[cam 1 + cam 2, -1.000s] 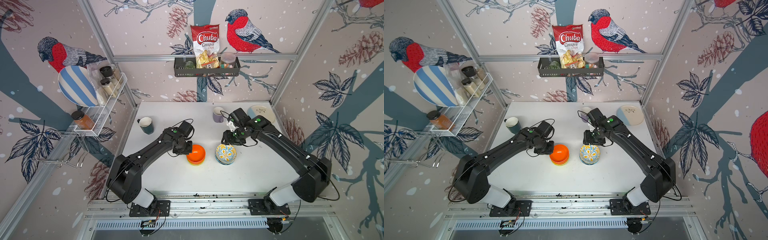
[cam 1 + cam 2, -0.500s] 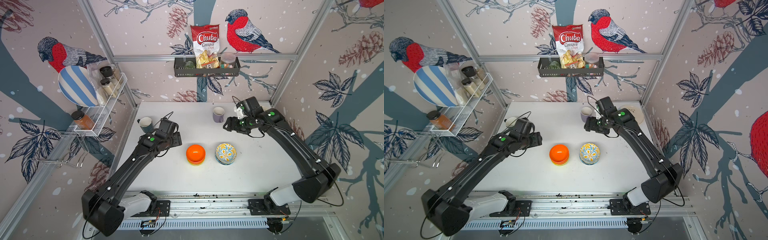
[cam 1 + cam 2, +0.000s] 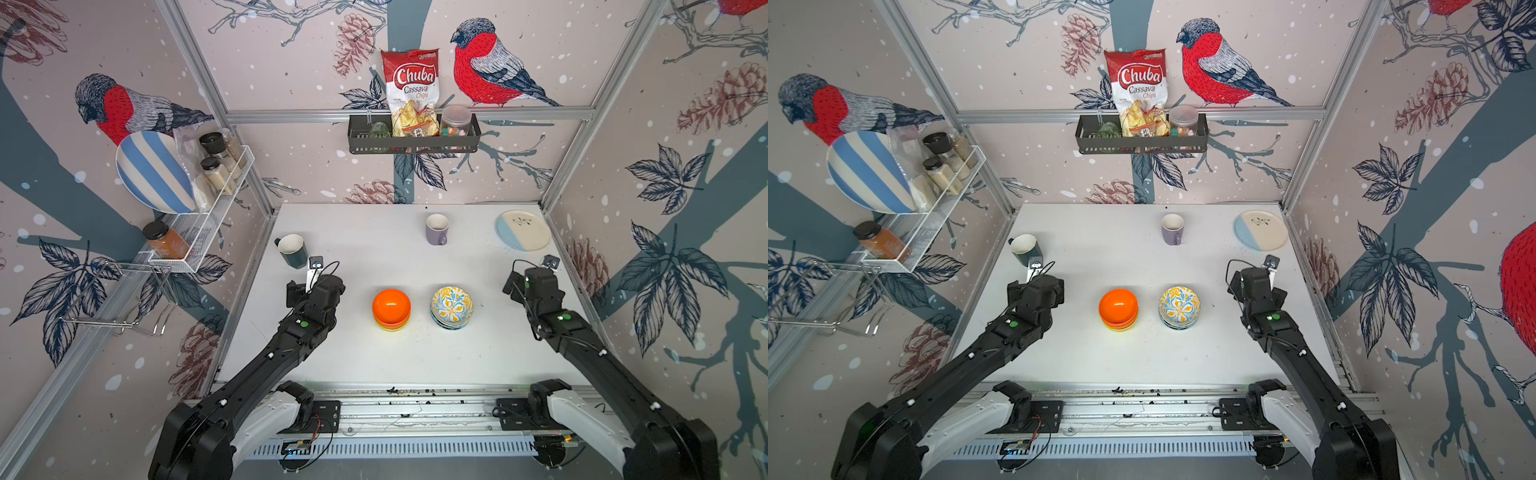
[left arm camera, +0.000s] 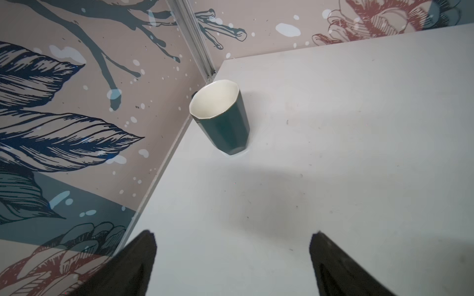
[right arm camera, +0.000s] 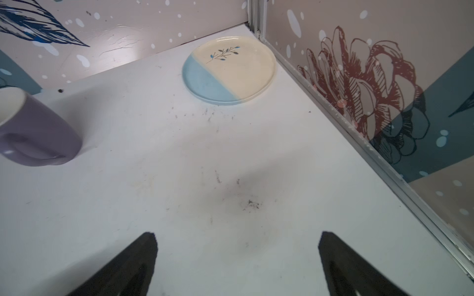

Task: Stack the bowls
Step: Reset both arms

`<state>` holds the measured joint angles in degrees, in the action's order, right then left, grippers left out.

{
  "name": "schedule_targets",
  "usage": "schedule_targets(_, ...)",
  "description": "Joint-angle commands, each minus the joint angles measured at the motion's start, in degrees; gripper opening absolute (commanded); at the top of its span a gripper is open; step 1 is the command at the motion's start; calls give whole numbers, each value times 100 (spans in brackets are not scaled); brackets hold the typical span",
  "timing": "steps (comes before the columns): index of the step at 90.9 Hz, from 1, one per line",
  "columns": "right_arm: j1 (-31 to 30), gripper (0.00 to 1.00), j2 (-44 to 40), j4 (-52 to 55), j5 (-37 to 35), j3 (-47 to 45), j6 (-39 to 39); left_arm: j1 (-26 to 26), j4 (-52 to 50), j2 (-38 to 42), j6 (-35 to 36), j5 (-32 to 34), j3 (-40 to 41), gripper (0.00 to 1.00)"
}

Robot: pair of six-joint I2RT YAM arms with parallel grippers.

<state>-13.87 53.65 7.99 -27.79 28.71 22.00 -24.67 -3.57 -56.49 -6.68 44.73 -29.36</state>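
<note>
Jaws on your left gripper (image 4: pixel 234 237) and right gripper (image 5: pixel 237 237) stand spread and empty. Centre scene, the glossy orange-topped bowl stack (image 3: pixel 391 306) sits left of the yellow-blue floral ceramic bowl stack (image 3: pixel 451 306), apart. Next, probably, leave them apart: draw both arms back to rest

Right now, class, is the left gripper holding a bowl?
No, the left gripper is open and empty; only the dark green mug stands ahead.

Bird-print walls (image 3: pixel 291 62), white tabletop (image 3: pixel 374 249)
</note>
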Motion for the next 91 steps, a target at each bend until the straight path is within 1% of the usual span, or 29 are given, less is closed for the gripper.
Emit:
schedule_targets(1,17,100,357,-2459,-1022,-958,-770,340,2302,-233,1063,-16,659,95)
schedule_targets(5,81,100,698,-3318,-1194,-1270,-864,590,2838,-468,1085,-379,895,95)
schedule_targets(7,94,100,829,-3151,-1304,-1190,-789,725,3041,-607,1049,-580,969,95)
schedule_targets(10,98,100,967,-3010,-1245,-982,-722,920,3315,-883,974,-831,1042,95)
schedule_targets(12,100,100,1101,-3378,-1178,-1019,-824,1030,3569,-1064,933,-979,1074,95)
schedule_targets(15,121,100,1274,-4226,-1107,-1194,-963,1138,3894,-1337,892,-1147,1095,94)
schedule_targets(17,141,100,1408,-4611,-1069,-1278,-1018,1201,4100,-1501,926,-1379,1072,95)
schedule_targets(22,286,100,1837,-5611,-817,-1418,-1256,1262,4413,-1888,1091,-1496,868,93)
schedule_targets(26,210,100,2130,-6026,-1141,-1377,-1553,1316,4696,-2299,1276,-1444,723,93)
schedule_targets(29,331,100,2511,-6848,-802,-1624,-1604,1435,4858,-2587,1132,-1516,605,94)
schedule_targets(32,502,100,2997,-8031,-204,-1927,-1710,1599,4967,-2835,1066,-2029,552,94)
schedule_targets(34,579,100,3372,-8515,170,-2059,-1785,1672,5170,-2996,1049,-2122,554,92)
schedule_targets(35,596,100,3491,-8784,227,-2074,-1826,1700,5194,-3028,999,-2137,559,93)
schedule_targets(38,515,100,3903,-9218,79,-2006,-2020,1846,5070,-3001,848,-2372,586,94)
schedule_targets(39,485,100,3923,-9183,58,-1977,-2062,1892,4977,-2961,793,-2486,597,94)
schedule_targets(41,465,100,3755,-8755,44,-1887,-2053,1963,5004,-2961,756,-2673,649,95)
schedule_targets(44,499,100,3326,-7506,22,-1532,-1856,1993,5629,-3149,848,-2832,753,95)
schedule_targets(45,534,100,3261,-6886,12,-1371,-1791,1997,5806,-3267,868,-2839,768,94)
schedule_targets(47,695,100,3216,-6164,132,-1065,-1559,2004,5842,-3315,843,-2854,735,95)
schedule_targets(48,781,100,3276,-6052,190,-944,-1506,2016,5521,-3249,808,-2872,689,95)
schedule_targets(51,931,100,3387,-6206,411,-869,-1447,2110,4860,-3080,714,-3013,510,96)
schedule_targets(53,959,100,3384,-6459,478,-999,-1445,2164,4977,-3114,692,-3117,563,96)
schedule_targets(56,995,100,3375,-6458,481,-1012,-1409,2185,5578,-3281,710,-3128,697,97)
schedule_targets(58,970,100,3331,-6345,438,-982,-1418,2185,5525,-3287,694,-3104,691,97)
schedule_targets(63,912,100,3246,-5972,338,-882,-1400,2189,4965,-3096,688,-3135,572,97)
schedule_targets(70,886,100,3311,-6240,298,-938,-1456,2185,5568,-3262,722,-3171,727,97)
schedule_targets(76,864,100,3253,-6015,280,-887,-1442,2186,5169,-3150,716,-3190,602,97)
schedule_targets(84,842,100,3316,-6178,234,-905,-1492,2185,5507,-3244,734,-3202,699,97)
schedule_targets(91,842,100,3278,-6060,242,-880,-1462,2185,5269,-3175,721,-3201,643,97)
